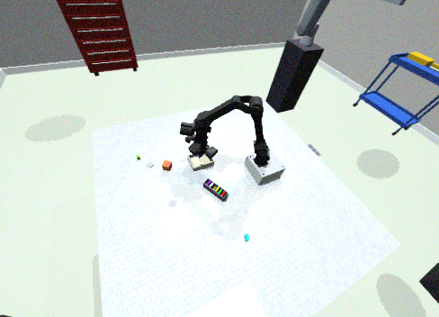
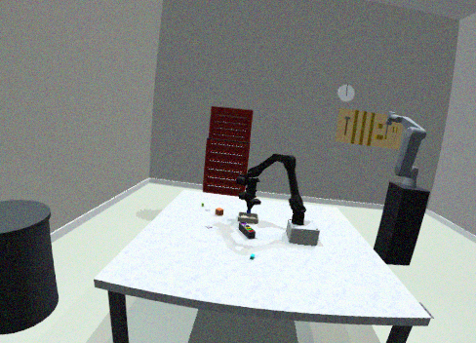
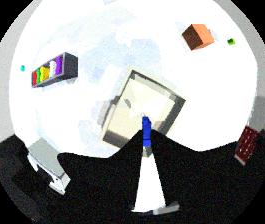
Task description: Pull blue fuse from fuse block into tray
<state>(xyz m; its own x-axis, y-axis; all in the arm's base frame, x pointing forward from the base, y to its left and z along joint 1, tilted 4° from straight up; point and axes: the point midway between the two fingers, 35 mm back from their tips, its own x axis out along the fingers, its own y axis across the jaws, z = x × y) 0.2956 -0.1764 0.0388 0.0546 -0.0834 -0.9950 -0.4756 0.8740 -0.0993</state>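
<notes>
The gripper (image 3: pixel 147 163) hangs directly over the tray (image 3: pixel 143 110), with the fuse (image 3: pixel 145 131) clamped between its fingers and above the tray's inside, near one wall. In the wrist view the block (image 3: pixel 54 71) lies well off to the gripper's left on the table (image 1: pixel 288 240), apart from the tray. A cube (image 3: pixel 197 36) sits ahead and to the right, beyond the tray. The arm's base (image 1: pixel 265 168) stands behind the gripper.

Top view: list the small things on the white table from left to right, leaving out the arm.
Green bit → orange cube → tray → fuse block → cyan piece → grey base block.
</notes>
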